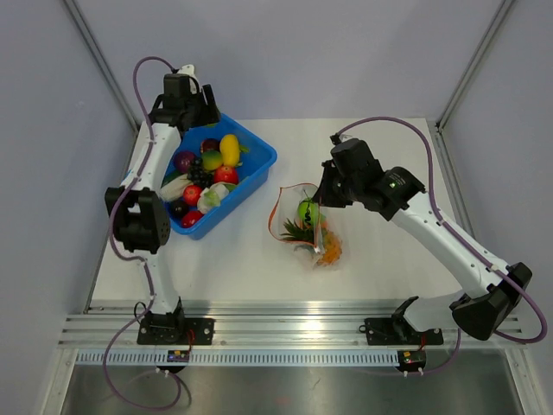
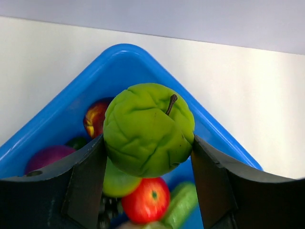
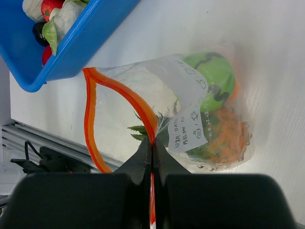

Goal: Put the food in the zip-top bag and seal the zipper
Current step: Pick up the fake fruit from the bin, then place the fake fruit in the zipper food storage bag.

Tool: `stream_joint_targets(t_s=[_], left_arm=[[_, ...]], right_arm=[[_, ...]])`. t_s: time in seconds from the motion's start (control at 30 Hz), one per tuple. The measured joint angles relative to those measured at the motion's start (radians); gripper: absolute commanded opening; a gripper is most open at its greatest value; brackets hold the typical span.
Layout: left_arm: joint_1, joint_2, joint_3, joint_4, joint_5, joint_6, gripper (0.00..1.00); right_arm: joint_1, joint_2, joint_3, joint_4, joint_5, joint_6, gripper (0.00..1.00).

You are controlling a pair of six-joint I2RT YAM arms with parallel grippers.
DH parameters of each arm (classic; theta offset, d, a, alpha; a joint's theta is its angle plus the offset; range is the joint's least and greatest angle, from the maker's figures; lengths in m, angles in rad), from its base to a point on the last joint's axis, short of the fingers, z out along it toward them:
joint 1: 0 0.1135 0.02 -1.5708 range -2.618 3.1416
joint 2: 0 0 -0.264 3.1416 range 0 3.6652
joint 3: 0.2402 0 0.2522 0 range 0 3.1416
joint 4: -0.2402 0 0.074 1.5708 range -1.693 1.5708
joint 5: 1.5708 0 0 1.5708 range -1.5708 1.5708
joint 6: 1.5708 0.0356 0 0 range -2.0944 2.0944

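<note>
My left gripper (image 2: 147, 145) is shut on a green apple (image 2: 147, 126) and holds it above the far corner of the blue bin (image 2: 62, 114). In the top view that gripper (image 1: 195, 102) hangs over the bin's back end. More food (image 1: 207, 173) lies in the bin: a yellow lemon, red and purple pieces. The zip-top bag (image 1: 309, 226) lies mid-table with its mouth gaping. Inside it are a green watermelon (image 3: 214, 78), pineapple leaves (image 3: 140, 129) and an orange piece (image 3: 231, 138). My right gripper (image 3: 152, 145) is shut on the zipper (image 3: 119, 90), pinching one side of the orange-red loop.
The blue bin (image 1: 259, 160) stands at the back left, its near corner a short way from the bag's mouth. Bare white table lies right of the bag. A metal rail (image 1: 285, 328) runs along the front edge and grey walls close in the sides.
</note>
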State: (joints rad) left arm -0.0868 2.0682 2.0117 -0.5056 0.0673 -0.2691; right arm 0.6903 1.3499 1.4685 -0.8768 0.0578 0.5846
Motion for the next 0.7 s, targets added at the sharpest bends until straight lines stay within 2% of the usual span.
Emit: stream_joint_targets(t_s=[0.03, 0.1, 0.3, 0.47, 0.6, 0.7], left_arm=[[-0.008, -0.057, -0.035, -0.002, 0.000, 0.006, 0.08], [-0.029, -0.176, -0.114, 0.002, 0.001, 0.016, 0.01], [-0.133, -0.497, -0.337, -0.037, 0.039, 0.028, 0.00], [-0.294, -0.751, -0.533, -0.103, 0.093, 0.028, 0.00], [-0.406, -0.886, -0.599, -0.137, 0.192, 0.002, 0.00], [-0.454, -0.937, -0.642, -0.105, 0.285, -0.041, 0.00]], right_arm=[[0.000, -0.002, -0.007, 0.008, 0.000, 0.000, 0.00], [0.000, -0.006, -0.021, 0.026, 0.000, 0.002, 0.00], [0.000, -0.011, -0.049, 0.056, 0.000, 0.007, 0.00], [0.000, -0.029, -0.056, 0.061, 0.000, 0.007, 0.00], [0.000, -0.049, -0.063, 0.064, 0.000, 0.007, 0.00], [0.000, -0.058, -0.070, 0.067, 0.000, 0.008, 0.00]])
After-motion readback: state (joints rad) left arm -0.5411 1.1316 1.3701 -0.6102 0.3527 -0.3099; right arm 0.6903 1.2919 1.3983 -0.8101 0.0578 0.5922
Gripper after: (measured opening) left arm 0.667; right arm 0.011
